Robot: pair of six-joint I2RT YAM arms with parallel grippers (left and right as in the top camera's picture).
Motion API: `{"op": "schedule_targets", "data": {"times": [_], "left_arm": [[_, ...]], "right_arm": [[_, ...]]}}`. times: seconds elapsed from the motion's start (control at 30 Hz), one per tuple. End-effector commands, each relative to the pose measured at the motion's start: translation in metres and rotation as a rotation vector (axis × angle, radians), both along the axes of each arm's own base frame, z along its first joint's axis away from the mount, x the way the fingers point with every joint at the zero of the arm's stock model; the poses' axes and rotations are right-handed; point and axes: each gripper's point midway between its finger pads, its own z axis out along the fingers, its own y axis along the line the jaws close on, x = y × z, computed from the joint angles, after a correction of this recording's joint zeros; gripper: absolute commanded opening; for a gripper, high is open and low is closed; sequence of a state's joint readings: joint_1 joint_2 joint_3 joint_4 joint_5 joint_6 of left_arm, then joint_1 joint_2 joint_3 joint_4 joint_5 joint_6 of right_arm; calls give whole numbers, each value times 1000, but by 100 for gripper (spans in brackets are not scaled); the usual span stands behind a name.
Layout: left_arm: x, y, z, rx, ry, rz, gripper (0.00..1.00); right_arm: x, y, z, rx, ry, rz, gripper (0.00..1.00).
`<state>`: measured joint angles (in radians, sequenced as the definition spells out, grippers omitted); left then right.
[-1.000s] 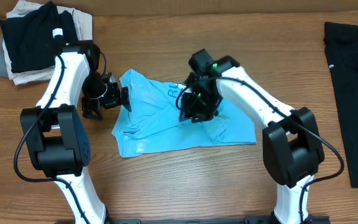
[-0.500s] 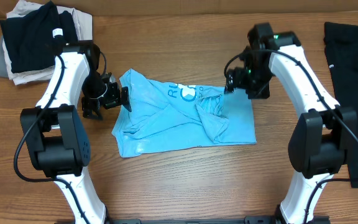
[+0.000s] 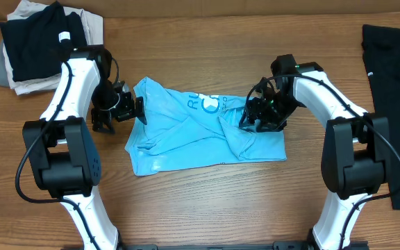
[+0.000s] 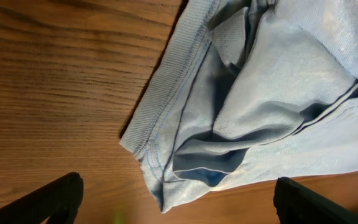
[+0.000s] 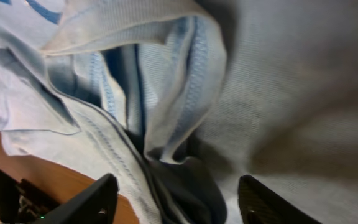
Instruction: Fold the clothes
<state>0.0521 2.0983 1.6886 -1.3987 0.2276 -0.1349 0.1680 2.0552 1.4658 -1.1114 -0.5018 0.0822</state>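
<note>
Far up and left of the shirt [image 3: 186, 135] a pile of dark and pale clothes [image 3: 40, 42] sits at the counter's [image 3: 207, 201] corner. The left arm [image 3: 75, 76] reaches down just left of the shirt's upper left corner, its jaws spread wide and holding nothing. In the left wrist view the two fingertips [image 4: 48, 199] stand far apart at the lower corners, with bare wood and the shirt's [image 4: 278, 93] ribbed edge [image 4: 166, 81] between them. The sky-blue shirt lies crumpled in the middle of the counter, roughly spread, with folds running across it and a bunched ridge toward its right half. A pale print [image 3: 207, 104] shows near its top edge. The right arm [image 3: 318, 87] bends in from the shirt's right side, its jaws down on the cloth near the upper right corner. In the right wrist view the fingers [image 5: 86, 202] stand apart at a moderate width, a dark fold of the shirt [image 5: 291, 93] lying in the gap between them. They do not appear to pinch it. A stitched hem loops just ahead of them. Well right of the shirt a black garment [image 3: 394, 90] lies along the counter's edge.
</note>
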Motion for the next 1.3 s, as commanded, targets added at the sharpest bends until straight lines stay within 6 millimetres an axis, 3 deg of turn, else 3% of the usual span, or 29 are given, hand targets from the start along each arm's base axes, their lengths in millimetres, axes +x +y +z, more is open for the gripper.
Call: {"op": "schedule_targets", "data": {"times": [0.0, 0.27, 0.47, 0.77, 0.8, 0.83, 0.87, 0.9, 0.93, 1.07, 1.2, 1.27], "left_arm": [[5, -6, 12, -7, -42, -9, 100], [5, -6, 12, -7, -41, -10, 100], [5, -6, 12, -7, -41, -10, 100], [5, -6, 12, -7, -42, -9, 100], [5, -6, 12, -7, -43, -9, 100], [6, -6, 12, -7, -47, -9, 100], [6, -6, 12, -7, -49, -9, 100], [7, -7, 12, -9, -50, -8, 100], [7, -8, 12, -16, -50, -7, 100], [7, -10, 13, -32, -51, -4, 100], [7, -10, 13, -31, -50, -4, 100], [7, -10, 13, -32, -50, -4, 100]], "right_arm": [[-6, 16, 7, 67, 3, 23, 57], [-19, 38, 1, 76, 10, 77, 47], [-25, 51, 1, 66, 38, 58, 4], [-34, 80, 4, 69, 45, 79, 4], [-36, 84, 4, 67, 51, 76, 7], [-38, 92, 4, 67, 47, 80, 31], [-37, 96, 5, 71, 38, 89, 40], [-37, 99, 7, 73, 31, 96, 56], [-35, 101, 11, 75, 26, 100, 63], [-18, 96, 42, 19, -14, 95, 71], [2, 70, 67, -131, -82, 72, 99], [9, 54, 72, -199, -102, 56, 100]]}}
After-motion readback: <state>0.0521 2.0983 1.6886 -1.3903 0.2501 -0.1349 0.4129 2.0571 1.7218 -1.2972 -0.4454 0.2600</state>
